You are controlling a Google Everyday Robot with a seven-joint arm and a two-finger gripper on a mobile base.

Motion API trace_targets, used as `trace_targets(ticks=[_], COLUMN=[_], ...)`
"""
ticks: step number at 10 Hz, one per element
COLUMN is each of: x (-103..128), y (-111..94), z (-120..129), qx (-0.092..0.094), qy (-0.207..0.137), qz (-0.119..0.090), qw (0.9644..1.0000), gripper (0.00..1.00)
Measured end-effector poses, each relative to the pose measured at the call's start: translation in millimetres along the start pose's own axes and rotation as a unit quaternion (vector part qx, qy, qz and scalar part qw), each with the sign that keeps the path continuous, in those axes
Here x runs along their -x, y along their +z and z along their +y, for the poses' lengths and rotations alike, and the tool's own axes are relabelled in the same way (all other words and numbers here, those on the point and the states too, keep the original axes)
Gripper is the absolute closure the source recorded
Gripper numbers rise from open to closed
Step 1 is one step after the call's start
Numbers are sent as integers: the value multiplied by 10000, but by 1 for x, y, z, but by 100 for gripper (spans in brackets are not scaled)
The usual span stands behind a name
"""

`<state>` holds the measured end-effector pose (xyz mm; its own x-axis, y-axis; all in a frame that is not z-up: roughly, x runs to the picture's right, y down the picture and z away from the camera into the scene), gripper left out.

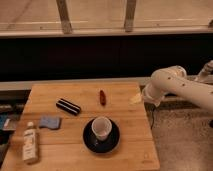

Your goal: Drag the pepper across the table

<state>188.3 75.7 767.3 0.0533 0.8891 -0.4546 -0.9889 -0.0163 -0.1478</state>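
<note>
The pepper point(102, 97) is a slim dark red chili lying on the light wooden table point(60, 145), near the far edge at the middle. My white arm comes in from the right. My gripper point(136, 98) hangs over the table's right edge, a short way to the right of the pepper and apart from it.
A black bar with a white stripe point(68, 106) lies left of the pepper. A white cup on a dark saucer point(101, 132) stands in front of it. A blue sponge point(49, 122) and a white bottle point(30, 144) are at the left.
</note>
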Motion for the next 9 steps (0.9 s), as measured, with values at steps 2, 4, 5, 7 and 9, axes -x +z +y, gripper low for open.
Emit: trace_targets(ticks=[2,4,5,7,9], x=[10,25,31,46,58], y=[5,10,13,22,33], z=[21,44,55,82,101], qx=[29,46,88,178,301], qy=[-214,-507,-634,-946,-1138], qz=[-56,-158,-176,-191,-152], qw=[9998,9986,9978,9952,9929], gripper=[20,20,20,20,20])
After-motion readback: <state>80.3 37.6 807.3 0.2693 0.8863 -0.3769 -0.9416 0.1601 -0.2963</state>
